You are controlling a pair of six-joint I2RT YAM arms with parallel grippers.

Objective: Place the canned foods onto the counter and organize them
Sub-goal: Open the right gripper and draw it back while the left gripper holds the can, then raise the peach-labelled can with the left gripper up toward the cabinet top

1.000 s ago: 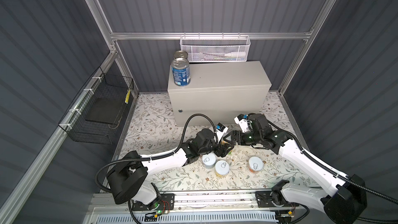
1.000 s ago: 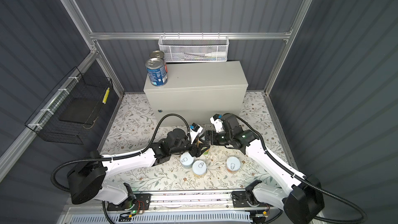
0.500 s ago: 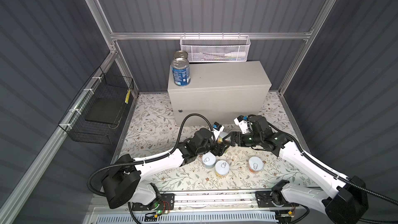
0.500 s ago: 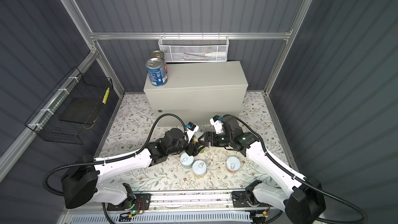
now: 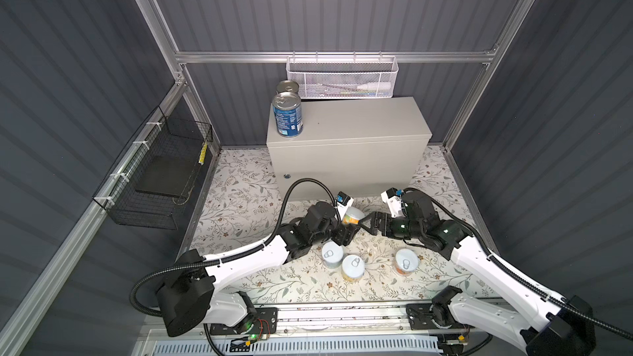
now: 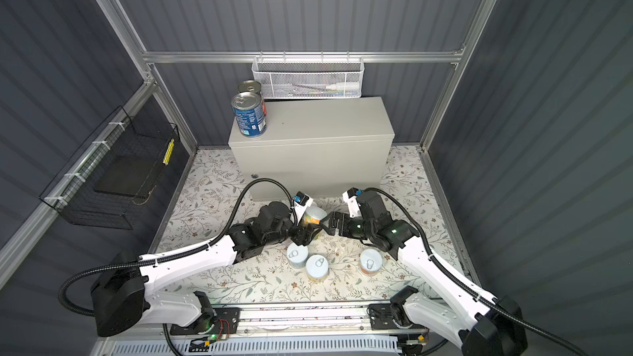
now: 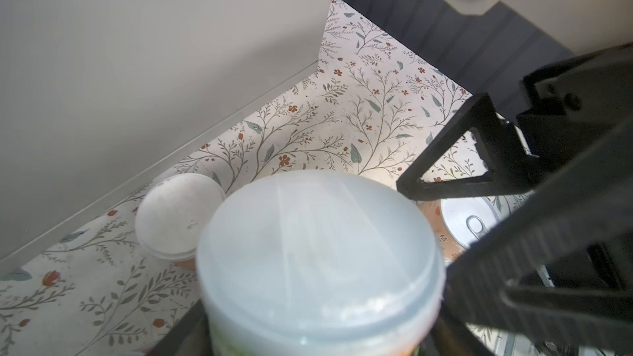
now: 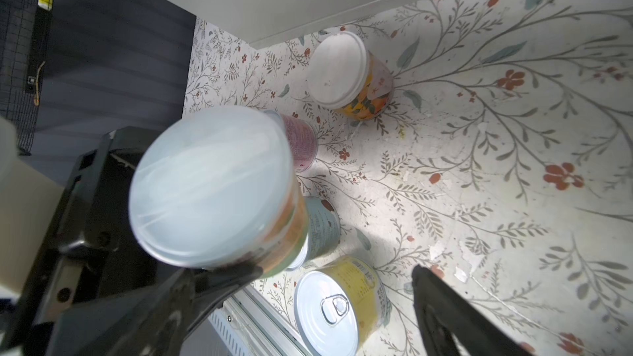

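My left gripper [image 5: 350, 226] [image 7: 318, 337] is shut on a white-lidded can with an orange label [image 5: 352, 216] [image 6: 314, 216] [image 8: 212, 186], holding it above the floor in front of the counter [image 5: 359, 121]. My right gripper [image 5: 367, 222] [image 8: 335, 270] stands open just to its right, with its fingers apart from the can. A blue-labelled can and, behind it, a red-labelled one stand at the counter's left end. Three cans [image 5: 332, 255] [image 5: 352, 265] [image 5: 406, 261] stand on the floor below the grippers. A pink can [image 8: 301, 142] and an orange-flowered one [image 8: 349, 77] show in the right wrist view.
A white mesh basket [image 5: 340, 77] hangs on the back wall above the counter. A black wire basket [image 5: 161, 172] hangs on the left wall. The flowered floor [image 5: 246, 200] runs to a metal rail [image 5: 342, 313] at the front.
My right gripper has opened wide and let go of the orange can. The left gripper keeps its hold on the can at about the same spot.
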